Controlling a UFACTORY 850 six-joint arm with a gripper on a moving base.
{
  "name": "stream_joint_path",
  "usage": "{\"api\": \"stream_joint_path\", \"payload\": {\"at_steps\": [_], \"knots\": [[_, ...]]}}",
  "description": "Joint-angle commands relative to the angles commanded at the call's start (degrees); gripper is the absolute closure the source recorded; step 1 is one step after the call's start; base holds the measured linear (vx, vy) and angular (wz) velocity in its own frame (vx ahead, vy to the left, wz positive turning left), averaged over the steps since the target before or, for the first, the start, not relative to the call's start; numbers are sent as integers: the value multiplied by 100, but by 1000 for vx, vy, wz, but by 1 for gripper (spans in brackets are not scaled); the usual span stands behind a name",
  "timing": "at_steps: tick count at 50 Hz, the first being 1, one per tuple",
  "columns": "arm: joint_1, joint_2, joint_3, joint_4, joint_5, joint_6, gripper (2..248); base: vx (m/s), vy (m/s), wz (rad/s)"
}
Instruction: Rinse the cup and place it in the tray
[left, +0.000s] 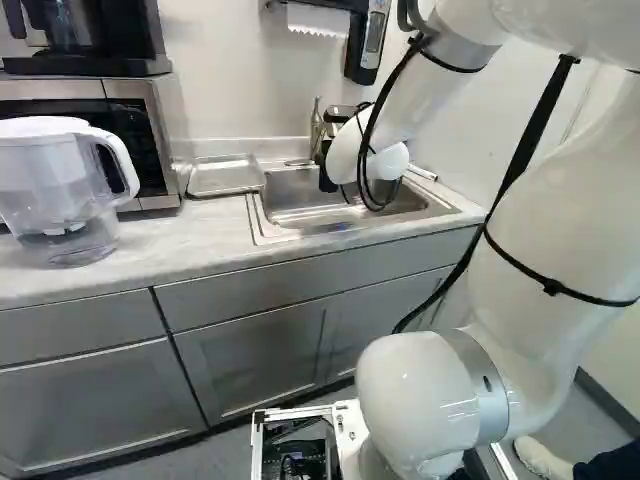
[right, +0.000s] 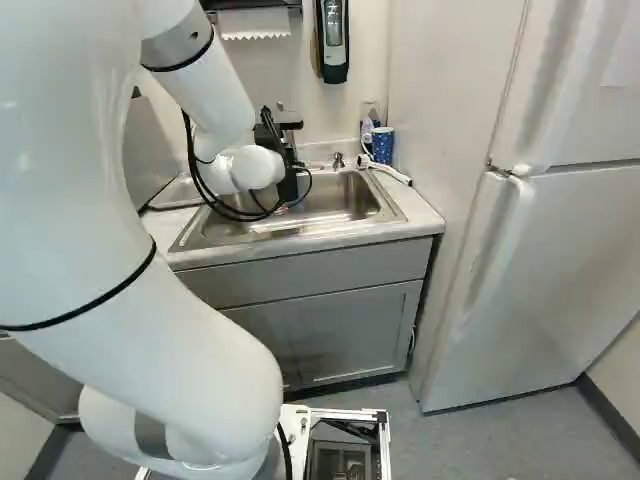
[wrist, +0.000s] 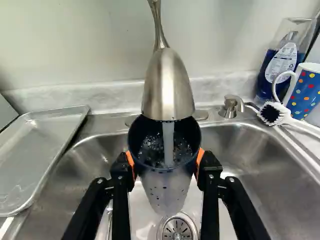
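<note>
The jaws pinch the cup from 2 sides while water from the faucet runs into it.

In the right base view, the white arm reaches over a steel sink set in the worktop, a blue mug near its back right corner, paper towel above, grey cabinets below and a refrigerator rightward.

Dark navy cup, its lower wall grey with black spots; orange pads at its three and nine o'clock; silver faucet at twelve; blue mug, red, yellow and white dots, at two; silver-grey tray at nine.
</note>
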Motion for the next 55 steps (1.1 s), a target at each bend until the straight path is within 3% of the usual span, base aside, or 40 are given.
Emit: {"api": "stream_joint_path", "payload": {"at_steps": [55], "knots": [[18, -2, -2, 0, 0, 0, 124, 0, 0, 0]]}}
